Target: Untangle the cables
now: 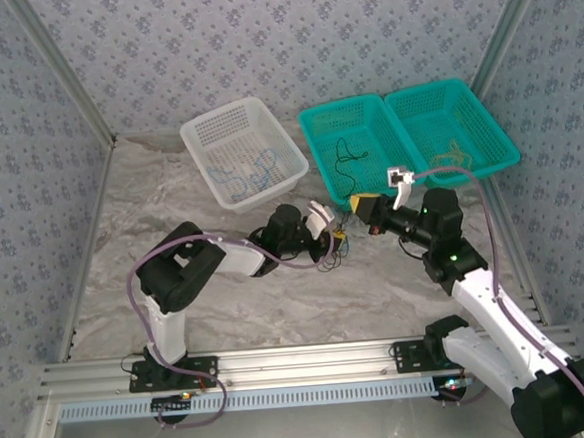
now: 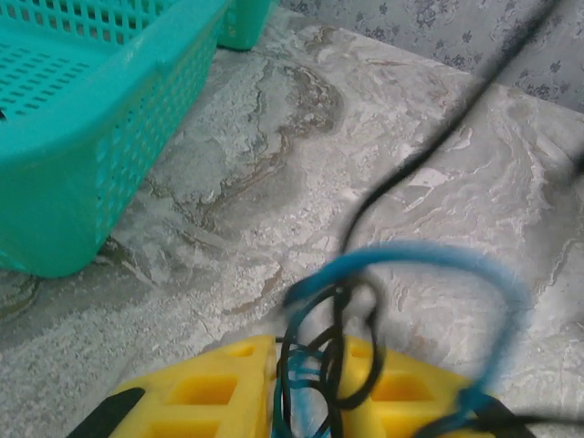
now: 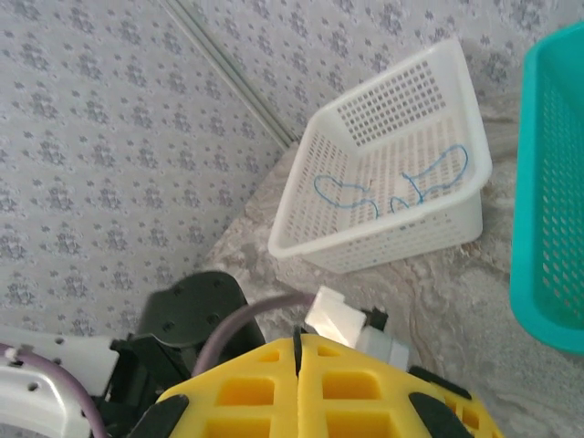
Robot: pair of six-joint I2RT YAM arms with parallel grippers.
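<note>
A tangle of very thin blue and black cables [image 2: 319, 297] is pinched between the nearly closed left fingers [image 2: 219, 388]. A blue loop is arched just beyond their tips, and a black strand is stretched away over the bench [image 2: 274, 182]. The right fingers [image 3: 255, 392] are pressed together, with a thin black cable held.

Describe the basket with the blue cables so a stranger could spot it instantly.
Look to the far side of the marble-patterned table, where three mesh baskets sit in a row. Take the leftmost, the white basket, beside two teal baskets. It is the only white one, and thin blue cables lie in it.
</note>
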